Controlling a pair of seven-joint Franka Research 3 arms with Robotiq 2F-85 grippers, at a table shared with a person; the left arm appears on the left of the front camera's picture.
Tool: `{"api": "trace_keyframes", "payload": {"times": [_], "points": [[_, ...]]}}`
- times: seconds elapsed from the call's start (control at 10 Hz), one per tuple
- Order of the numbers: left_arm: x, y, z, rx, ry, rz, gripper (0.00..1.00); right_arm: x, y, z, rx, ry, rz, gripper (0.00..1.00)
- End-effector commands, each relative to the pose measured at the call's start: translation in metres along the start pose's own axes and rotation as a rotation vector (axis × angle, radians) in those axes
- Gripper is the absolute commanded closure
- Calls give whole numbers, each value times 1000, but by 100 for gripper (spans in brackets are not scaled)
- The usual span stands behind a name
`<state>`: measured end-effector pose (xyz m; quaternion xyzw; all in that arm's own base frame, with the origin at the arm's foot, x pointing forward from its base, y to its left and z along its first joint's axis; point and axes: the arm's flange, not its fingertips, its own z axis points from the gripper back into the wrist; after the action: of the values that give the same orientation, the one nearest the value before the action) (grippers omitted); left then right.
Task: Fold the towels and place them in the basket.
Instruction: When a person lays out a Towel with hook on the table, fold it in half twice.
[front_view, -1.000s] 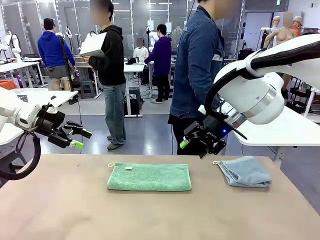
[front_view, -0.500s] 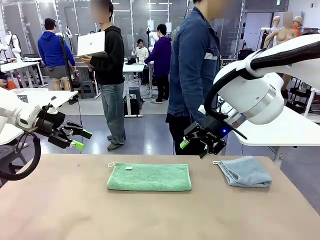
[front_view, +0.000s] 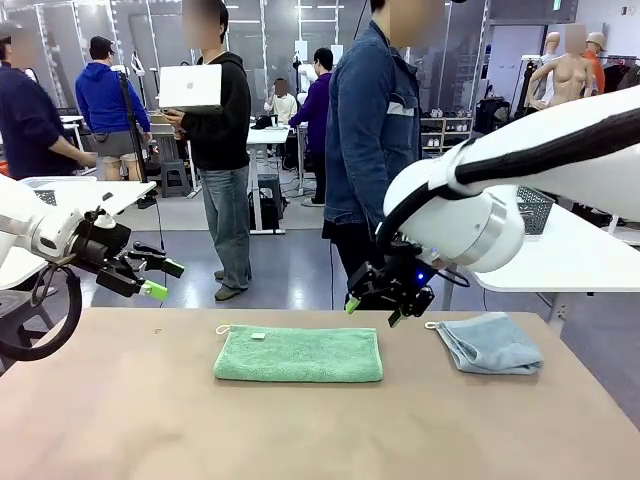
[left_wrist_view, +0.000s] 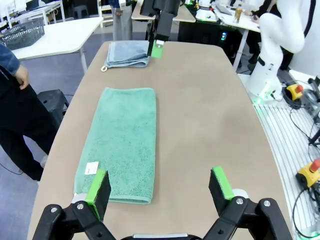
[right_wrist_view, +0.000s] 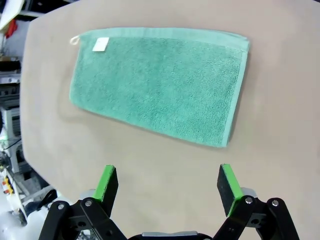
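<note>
Two towels lie flat on the table (front_view: 120, 410). The larger towel (front_view: 298, 354) occupies the middle; the smaller towel (front_view: 491, 343) lies to its right, apart from it, near the table's far edge. The right gripper (front_view: 374, 306) hangs above the table, on the near side of the larger towel's right part. The left gripper (front_view: 160, 279) hangs high at the table's left end. A person (front_view: 370, 150) stands behind the table, at the far side.
</note>
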<state>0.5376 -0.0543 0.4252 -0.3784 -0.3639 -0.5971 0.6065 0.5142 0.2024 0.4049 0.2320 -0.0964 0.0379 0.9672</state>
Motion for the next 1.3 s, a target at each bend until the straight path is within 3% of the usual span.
{"api": "trace_keyframes", "payload": {"times": [0.0,0.6,1.2], "points": [[1,1,0,1,0,-2,0,0,4,-23,-95,-3,-58,0],[1,1,0,1,0,-2,0,4,3,-91,-299,-22,-57,0],[1,1,0,1,0,-2,0,28,0,-117,-367,-52,-102,0]]}}
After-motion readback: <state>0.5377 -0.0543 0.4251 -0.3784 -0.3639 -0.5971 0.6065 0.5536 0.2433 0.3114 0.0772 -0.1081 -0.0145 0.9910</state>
